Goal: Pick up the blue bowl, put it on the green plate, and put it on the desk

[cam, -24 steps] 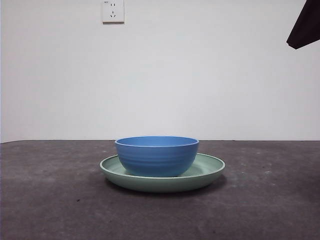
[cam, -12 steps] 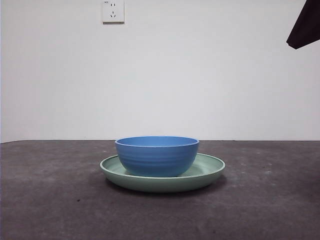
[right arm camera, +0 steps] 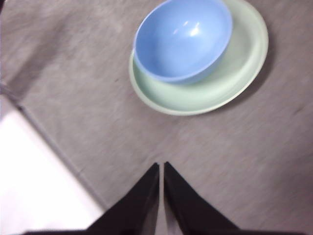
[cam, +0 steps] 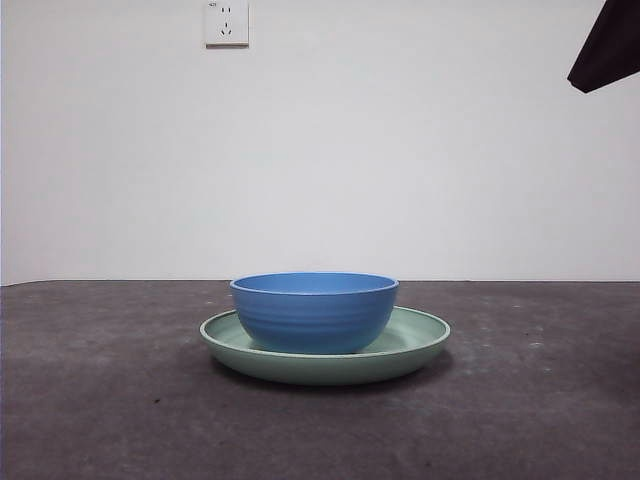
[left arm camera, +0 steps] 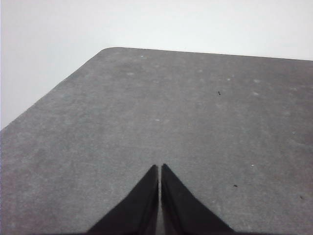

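Blue bowl (cam: 314, 311): seated in green plate (cam: 420, 340) on table (cam: 100, 400); our right claw (right arm camera: 161, 169) and left claw (left arm camera: 160, 170) pressed together, empty; risk: dragging plate when lifting bowl.

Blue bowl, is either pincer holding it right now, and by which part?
No. The blue bowl sits free in the green plate; the right pincer and left pincer are shut on nothing.
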You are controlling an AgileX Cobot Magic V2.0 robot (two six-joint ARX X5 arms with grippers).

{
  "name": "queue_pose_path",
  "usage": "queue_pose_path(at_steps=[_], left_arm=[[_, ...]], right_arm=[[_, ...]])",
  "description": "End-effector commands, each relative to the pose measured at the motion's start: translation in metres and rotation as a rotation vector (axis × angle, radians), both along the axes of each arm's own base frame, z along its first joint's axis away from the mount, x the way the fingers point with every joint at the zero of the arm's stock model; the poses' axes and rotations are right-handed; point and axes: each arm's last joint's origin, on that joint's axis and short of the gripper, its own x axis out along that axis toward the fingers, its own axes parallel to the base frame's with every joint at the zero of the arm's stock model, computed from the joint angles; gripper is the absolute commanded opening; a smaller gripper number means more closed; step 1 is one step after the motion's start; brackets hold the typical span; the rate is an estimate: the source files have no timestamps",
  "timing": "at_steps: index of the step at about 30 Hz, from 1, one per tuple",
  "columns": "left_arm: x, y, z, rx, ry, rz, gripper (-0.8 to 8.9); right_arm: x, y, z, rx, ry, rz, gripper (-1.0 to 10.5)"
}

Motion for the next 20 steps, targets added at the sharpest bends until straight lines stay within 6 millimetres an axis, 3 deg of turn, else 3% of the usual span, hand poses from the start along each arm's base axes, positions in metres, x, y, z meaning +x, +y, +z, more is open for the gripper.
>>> queue_pose_path(at_steps=[1,5,9,14,20], left_arm=[[0.001,0.000,-0.007,-0.010,0.023,-0.004,0.09],[0.001,0.000,-0.007,-0.010,0.023,-0.004,0.09],[0.001,0.000,-0.007,-0.010,0.023,-0.004,0.09],[0.001,0.000,-0.007,-0.010,0.023,-0.004,0.09],[0.001,0.000,-0.007,-0.010,0.023,-0.004,0.09]], right_arm=[[0.002,-0.009,0.011,-0.035,-0.182,-0.054,0.1],[-0.002,-0.029,0.019,0.030,-0.382,-0.194,0.1],[-0.008,-0.047,0.007,0.050,-0.562,-0.339,0.1],[-0.017,-0.061,-0.027,0.048,-0.734,-0.469,0.1],[-0.024,-0.069,-0.073,0.003,-0.804,-0.611,0.1]])
